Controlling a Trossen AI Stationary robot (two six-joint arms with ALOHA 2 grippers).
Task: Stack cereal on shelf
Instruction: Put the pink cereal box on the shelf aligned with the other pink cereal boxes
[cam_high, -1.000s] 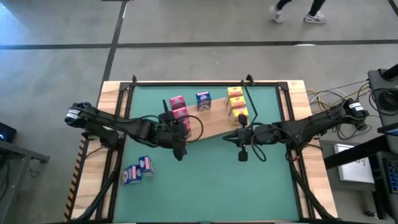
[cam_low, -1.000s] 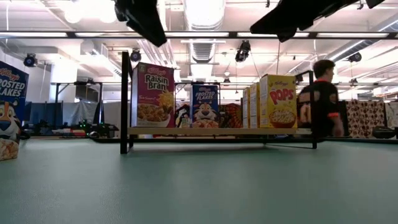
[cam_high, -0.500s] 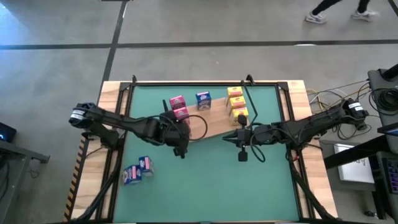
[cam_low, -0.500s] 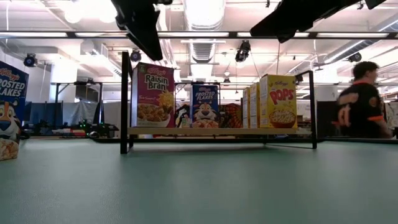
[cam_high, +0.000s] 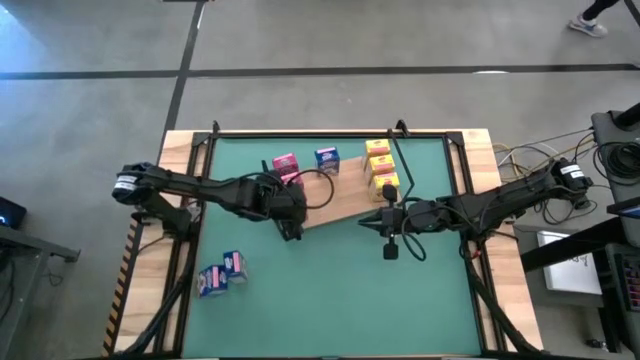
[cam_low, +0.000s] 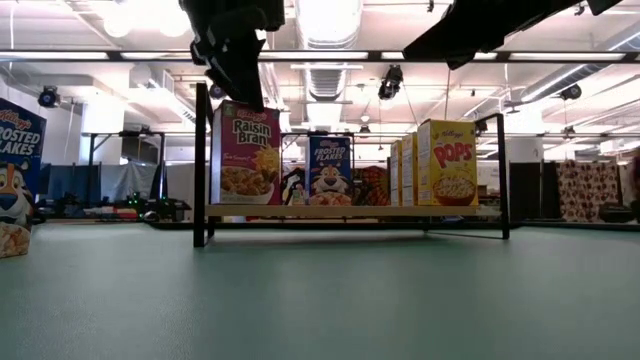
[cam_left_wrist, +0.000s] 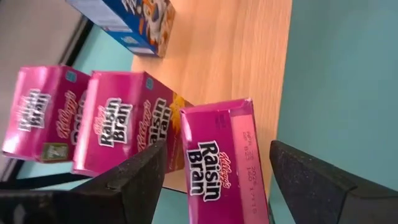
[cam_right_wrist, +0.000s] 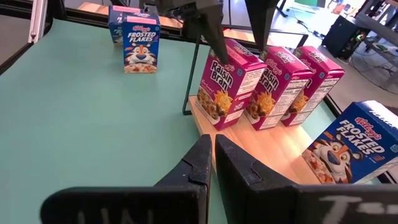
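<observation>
Left gripper spread wide around third Raisin Bran box standing at shelf edge; right gripper clenched, idle mid-bench; box judged light, thin-walled, best pinched across broad faces

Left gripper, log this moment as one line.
left gripper open, straddling end Raisin Bran box on shelf | right gripper shut, waiting | two Frosted Flakes boxes on mat
</observation>
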